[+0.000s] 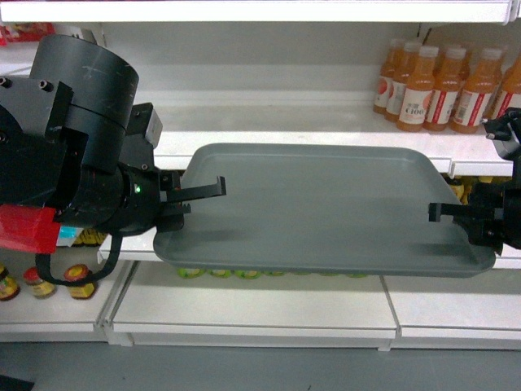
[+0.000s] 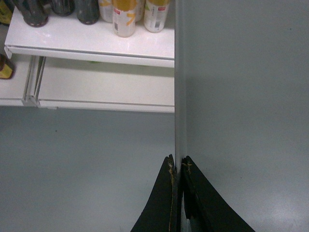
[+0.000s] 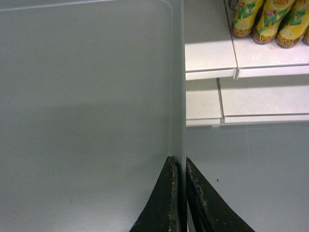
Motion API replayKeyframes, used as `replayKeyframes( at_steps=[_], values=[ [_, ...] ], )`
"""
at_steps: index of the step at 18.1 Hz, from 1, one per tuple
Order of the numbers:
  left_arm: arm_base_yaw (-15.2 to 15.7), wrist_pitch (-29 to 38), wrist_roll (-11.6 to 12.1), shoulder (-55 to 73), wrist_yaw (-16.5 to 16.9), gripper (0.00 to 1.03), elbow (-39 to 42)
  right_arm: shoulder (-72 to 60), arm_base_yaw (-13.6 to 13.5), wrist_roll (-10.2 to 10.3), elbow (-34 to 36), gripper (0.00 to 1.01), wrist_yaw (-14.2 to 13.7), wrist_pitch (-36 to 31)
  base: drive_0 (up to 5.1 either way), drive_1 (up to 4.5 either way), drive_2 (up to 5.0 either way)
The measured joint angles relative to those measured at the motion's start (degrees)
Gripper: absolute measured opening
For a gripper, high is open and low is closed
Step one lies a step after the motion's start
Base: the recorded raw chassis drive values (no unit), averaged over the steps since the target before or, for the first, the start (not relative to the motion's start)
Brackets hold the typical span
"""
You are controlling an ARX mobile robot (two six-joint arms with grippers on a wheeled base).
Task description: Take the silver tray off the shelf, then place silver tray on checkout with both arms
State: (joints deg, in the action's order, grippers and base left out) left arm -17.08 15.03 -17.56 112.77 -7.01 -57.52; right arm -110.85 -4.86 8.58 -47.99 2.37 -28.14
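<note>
I see the silver tray (image 1: pixel 326 208) across the middle of the frame, held level in front of the shelf (image 1: pixel 326 138). My left hand (image 1: pixel 183 199) pinches its left rim, fingers (image 2: pixel 169 203) nearly closed; my right hand (image 1: pixel 456 216) pinches the right rim likewise. Juice bottles (image 1: pixel 444 81) stand upper right, farther back.

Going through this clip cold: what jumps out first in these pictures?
The large flat silver tray fills the middle of the head view, held out in front of the white store shelf with each short edge pinched by a black two-finger gripper: left gripper and right gripper, both clamped on its rim. Behind it, orange juice bottles stand at upper right.
</note>
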Motion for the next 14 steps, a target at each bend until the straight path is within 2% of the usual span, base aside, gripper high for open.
replayKeyframes(
  at_steps=[14],
  values=[
    [-0.02, 0.37, 0.0, 0.0, -0.07, 0.03, 0.0, 0.02, 0.0, 0.02, 0.02, 0.03, -0.07, -0.13, 0.1, -4.24, 4.4]
  ],
)
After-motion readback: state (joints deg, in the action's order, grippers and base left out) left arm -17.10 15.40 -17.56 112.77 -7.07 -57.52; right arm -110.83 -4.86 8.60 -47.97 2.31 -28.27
